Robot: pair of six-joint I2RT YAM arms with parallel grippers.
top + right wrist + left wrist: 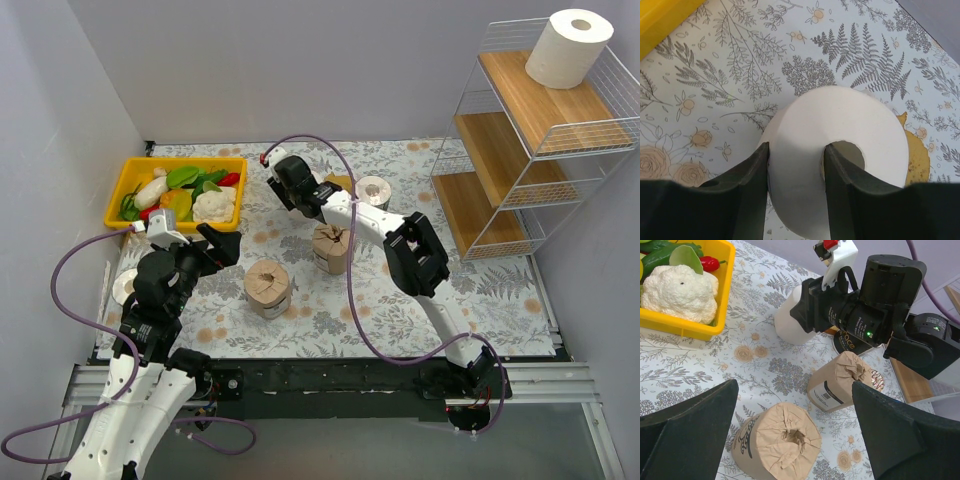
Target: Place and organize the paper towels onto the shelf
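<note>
Dark label (850,345): I can read the pale letters "ace" – whatever comes before them is covered.
Middle brown-wrapped roll (840,382): it has a white sticker with a barcode and fine print – too small for me to read.
Near brown-wrapped roll (777,445): there is a dark printed mark on its side, but I can make out no letters.
</note>
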